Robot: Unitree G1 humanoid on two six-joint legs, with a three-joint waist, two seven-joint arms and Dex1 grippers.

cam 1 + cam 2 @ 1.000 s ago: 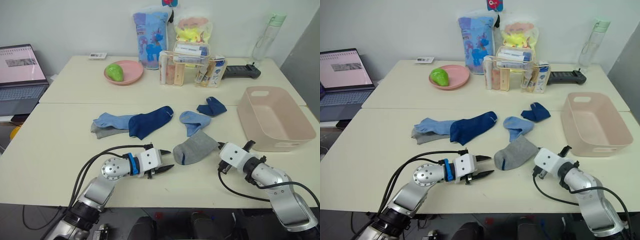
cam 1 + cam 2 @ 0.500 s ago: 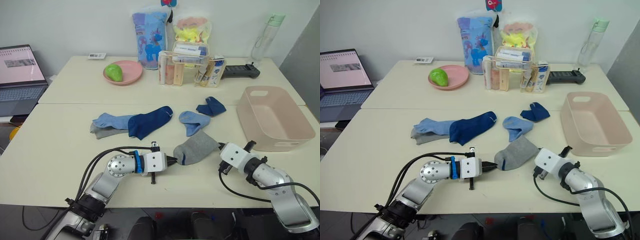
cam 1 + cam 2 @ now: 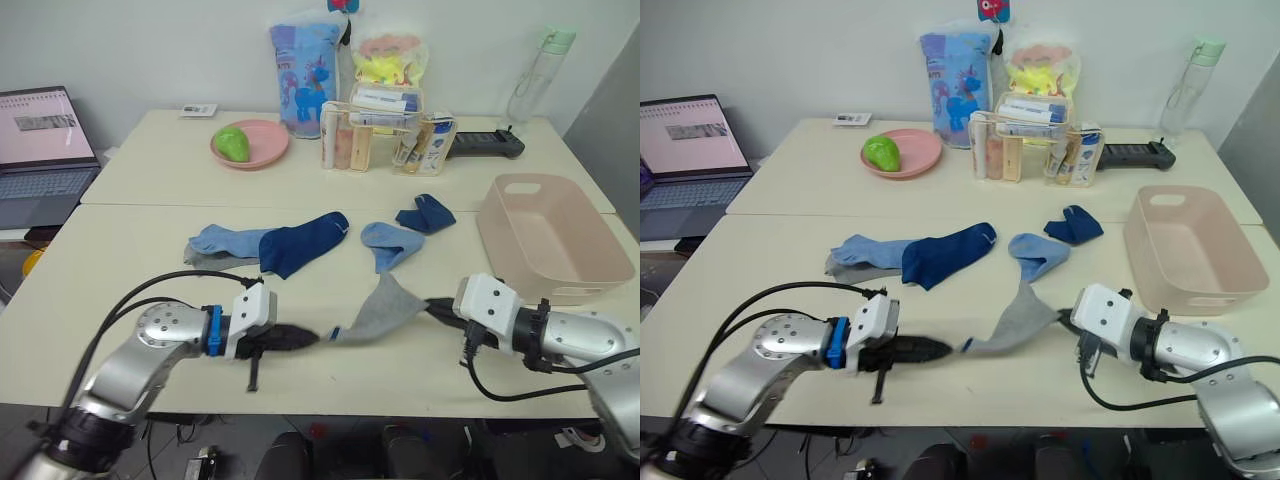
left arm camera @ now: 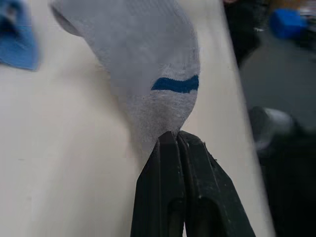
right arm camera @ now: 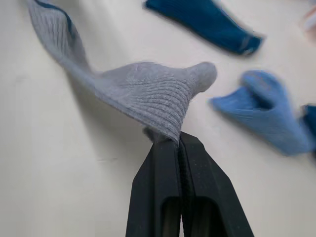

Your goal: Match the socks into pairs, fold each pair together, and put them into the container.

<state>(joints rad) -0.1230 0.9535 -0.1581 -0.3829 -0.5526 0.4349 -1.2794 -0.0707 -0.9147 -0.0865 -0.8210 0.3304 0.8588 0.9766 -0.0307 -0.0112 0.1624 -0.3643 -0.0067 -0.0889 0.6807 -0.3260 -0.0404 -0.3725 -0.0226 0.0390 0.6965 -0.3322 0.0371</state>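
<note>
I see my left gripper (image 3: 318, 338) pinched tight on one end of the grey sock (image 3: 375, 313), and my right gripper (image 3: 428, 303) pinched tight on the other end, so the sock hangs stretched between them just over the table (image 3: 130, 270). The other socks (image 3: 268, 243) lie behind it in the middle of the table. The pink tub (image 3: 548, 235) sits to the right, near my right arm.

Two cream tables (image 3: 150, 160) abut before a white wall (image 3: 150, 40), laptop (image 3: 40, 150) alongside.
</note>
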